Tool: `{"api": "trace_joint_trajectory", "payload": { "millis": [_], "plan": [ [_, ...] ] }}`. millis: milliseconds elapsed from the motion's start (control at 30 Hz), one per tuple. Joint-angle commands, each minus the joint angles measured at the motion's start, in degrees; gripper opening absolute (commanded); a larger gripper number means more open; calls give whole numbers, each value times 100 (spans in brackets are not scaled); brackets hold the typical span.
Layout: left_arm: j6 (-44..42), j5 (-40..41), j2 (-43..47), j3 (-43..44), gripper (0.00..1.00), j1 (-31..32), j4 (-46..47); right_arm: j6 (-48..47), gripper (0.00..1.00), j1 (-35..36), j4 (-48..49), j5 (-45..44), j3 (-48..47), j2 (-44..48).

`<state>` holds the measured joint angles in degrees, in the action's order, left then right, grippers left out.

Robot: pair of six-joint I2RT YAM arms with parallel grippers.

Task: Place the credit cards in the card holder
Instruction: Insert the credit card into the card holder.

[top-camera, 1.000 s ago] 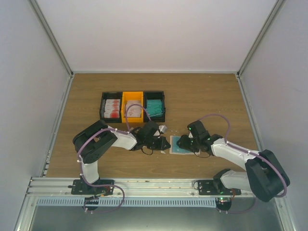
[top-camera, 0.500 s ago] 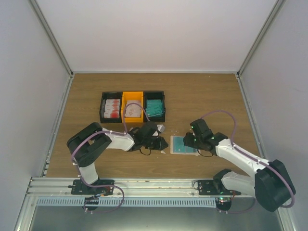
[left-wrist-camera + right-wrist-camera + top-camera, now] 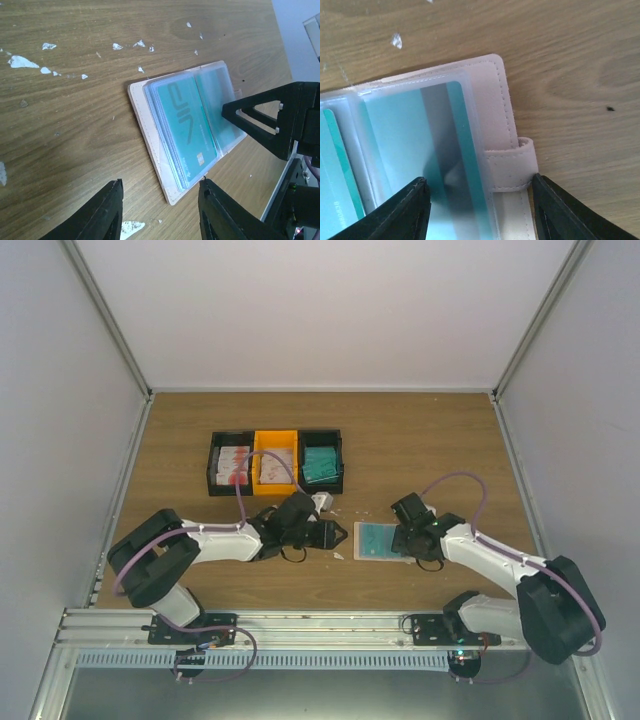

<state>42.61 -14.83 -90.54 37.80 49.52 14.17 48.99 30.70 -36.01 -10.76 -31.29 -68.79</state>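
The beige card holder (image 3: 362, 540) lies open on the table between my arms, with teal credit cards (image 3: 380, 538) in its clear sleeves. In the left wrist view the holder (image 3: 150, 135) shows a teal card (image 3: 187, 125) on top. My left gripper (image 3: 335, 534) (image 3: 160, 210) is open and empty just left of the holder. My right gripper (image 3: 405, 540) (image 3: 480, 210) is open, low over the holder's right edge (image 3: 492, 95), its jaws either side of the tab clasp (image 3: 512, 167). A sleeved teal card (image 3: 410, 150) lies under it.
Joined bins stand at the back left: a black one (image 3: 212, 465) with white and red cards, an orange one (image 3: 276, 437) with white and red cards, a black one (image 3: 341, 462) with teal cards. Small white scraps (image 3: 22, 61) lie on the wood. Metal rails run along the near edge.
My left arm has lifted a little, its elbow swinging left, with the gripper staying by the holder's left edge. My right gripper has dropped lower over the holder's right edge.
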Motion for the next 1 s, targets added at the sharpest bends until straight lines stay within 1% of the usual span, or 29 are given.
{"api": "trace_joint_trajectory", "payload": {
  "millis": [0,100,200,367,533,633,767,833,933,967],
  "plan": [
    [-22,147,195,-194,45,6,342,73,54,38,488,582,207,-115],
    [111,213,262,-276,46,-3,363,58,49,42,884,1164,332,-95],
    [166,198,253,-293,46,-20,377,22,45,59,1118,1475,345,-97],
    [170,143,221,-283,45,-34,414,31,37,77,1145,1542,275,-126],
    [138,169,305,-275,42,-63,337,-7,35,86,862,1245,179,-31],
    [-94,369,508,-144,42,-140,-18,-101,37,93,591,940,-14,146],
    [-598,759,883,186,43,-283,-731,-215,47,94,364,639,-289,501],
    [-947,1218,1118,384,44,-333,-1158,-263,52,93,356,547,-387,645],
    [-1324,1864,1454,668,47,-509,-1790,-379,54,91,526,497,-499,775],
    [-1393,2006,1562,750,50,-623,-2006,-449,55,85,627,491,-548,787]
  ]
}}
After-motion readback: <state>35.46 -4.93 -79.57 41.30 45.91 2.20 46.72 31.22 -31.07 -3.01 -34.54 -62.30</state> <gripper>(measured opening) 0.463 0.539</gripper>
